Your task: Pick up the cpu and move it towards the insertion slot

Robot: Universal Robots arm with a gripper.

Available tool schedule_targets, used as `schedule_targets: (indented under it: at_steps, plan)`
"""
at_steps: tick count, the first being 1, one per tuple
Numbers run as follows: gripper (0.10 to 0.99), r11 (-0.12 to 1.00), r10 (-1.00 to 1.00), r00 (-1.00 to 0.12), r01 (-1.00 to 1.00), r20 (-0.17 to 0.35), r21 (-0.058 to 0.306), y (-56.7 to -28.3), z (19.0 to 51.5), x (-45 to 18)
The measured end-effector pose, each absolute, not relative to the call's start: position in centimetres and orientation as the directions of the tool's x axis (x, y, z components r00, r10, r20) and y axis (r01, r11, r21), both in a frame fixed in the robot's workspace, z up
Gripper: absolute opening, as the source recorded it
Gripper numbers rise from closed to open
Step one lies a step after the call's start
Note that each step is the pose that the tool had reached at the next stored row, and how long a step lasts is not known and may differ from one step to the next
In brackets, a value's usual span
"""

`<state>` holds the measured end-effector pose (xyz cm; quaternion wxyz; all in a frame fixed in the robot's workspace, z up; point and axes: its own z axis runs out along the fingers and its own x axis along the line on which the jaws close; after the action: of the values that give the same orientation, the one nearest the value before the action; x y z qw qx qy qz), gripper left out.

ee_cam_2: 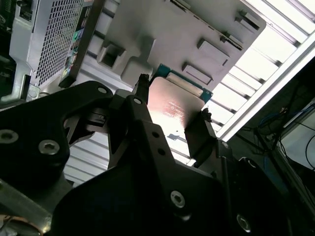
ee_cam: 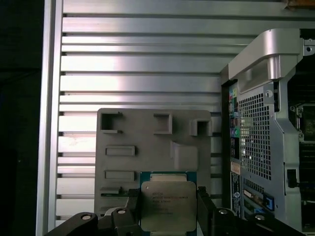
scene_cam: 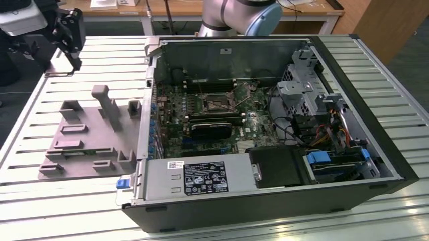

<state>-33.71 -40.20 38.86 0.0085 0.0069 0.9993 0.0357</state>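
The cpu (ee_cam: 168, 204), a flat square chip with a silver top and a green rim, sits between my two black fingers (ee_cam: 204, 209) in the first wrist view. My gripper (ee_cam: 168, 212) is shut on it. The second wrist view shows the chip's silver top (ee_cam_2: 174, 105) clamped in the gripper (ee_cam_2: 174, 98), well above the grey fixture plate (ee_cam_2: 197, 29). In the exterior view the gripper (scene_cam: 70, 52) hangs high at the exterior view's far left, above the slatted table. The insertion slot (scene_cam: 218, 103), a metal-framed socket with a dark centre, lies on the motherboard inside the open computer case.
The grey fixture plate (scene_cam: 87, 135) with upright posts lies on the slatted table (scene_cam: 60, 201), left of the case in the exterior view. The open case (scene_cam: 268, 125) has tall walls, a black heatsink block (scene_cam: 213, 128), a power supply (scene_cam: 194, 178) and drive cages with cables (scene_cam: 315, 110).
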Motion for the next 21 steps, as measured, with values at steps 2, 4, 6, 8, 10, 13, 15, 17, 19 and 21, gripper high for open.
schedule_targets:
  at_steps: [2, 4, 6, 8, 10, 13, 15, 17, 19, 21]
  plan:
    - [0.541, 0.997, 0.014, -1.0, 0.013, -0.016, 0.071, -40.2, 38.9, -33.3]
    - [0.541, 0.997, 0.014, -1.0, 0.013, -0.016, 0.072, -40.2, 38.9, -32.9]
    - [0.541, 0.997, 0.014, -1.0, 0.013, -0.016, 0.072, -40.2, 38.9, -32.5]
    - [0.541, 0.997, 0.014, -1.0, 0.013, -0.016, 0.072, -40.2, 38.9, -32.2]
    - [0.541, 0.997, 0.014, -1.0, 0.013, -0.016, 0.072, -40.2, 38.9, -31.9]
    - [0.541, 0.997, 0.014, -1.0, 0.013, -0.016, 0.072, -40.2, 38.9, -31.5]
    - [0.541, 0.997, 0.014, -1.0, 0.013, -0.016, 0.072, -40.2, 38.9, -31.2]
    - [0.541, 0.997, 0.014, -1.0, 0.013, -0.016, 0.072, -40.2, 38.9, -30.9]
    - [0.541, 0.997, 0.014, -1.0, 0.013, -0.016, 0.072, -40.2, 38.9, -30.5]
    - [0.541, 0.997, 0.014, -1.0, 0.013, -0.016, 0.072, -40.2, 38.9, -30.2]
